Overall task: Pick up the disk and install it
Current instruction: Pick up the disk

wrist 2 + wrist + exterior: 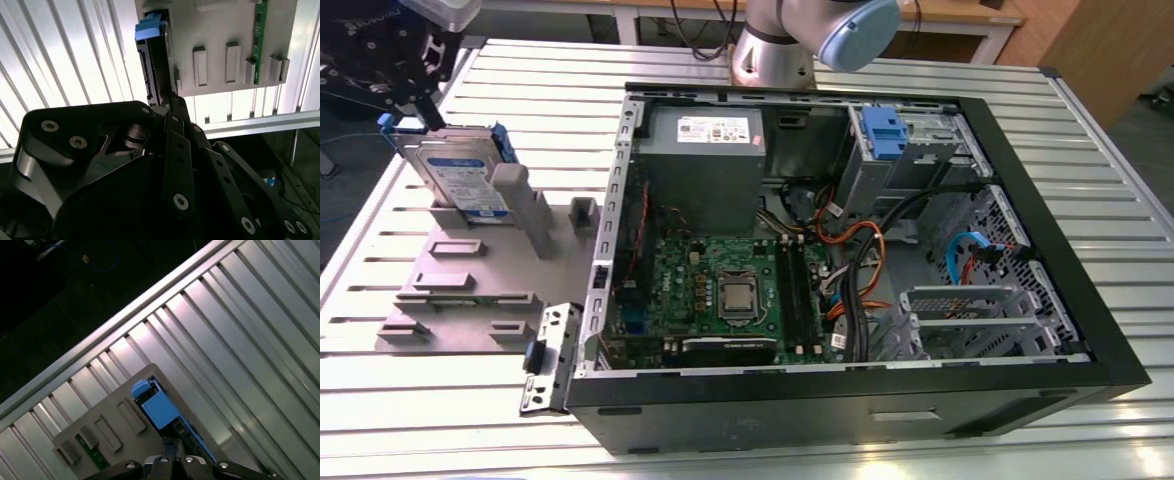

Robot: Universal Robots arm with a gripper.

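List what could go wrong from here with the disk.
1. The gripper sits at the top edge of the disk, which stands upright on the grey fixture; an off-centre hold might let it tilt or slip.
2. A slanted lift might jam it against the fixture's post.
3. Loose cables beside the drive bay might snag it.

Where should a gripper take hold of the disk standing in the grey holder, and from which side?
By its free top edge, from above, pinching across the two flat faces: the disk stands on edge, and the grey holder hems in its lower part.
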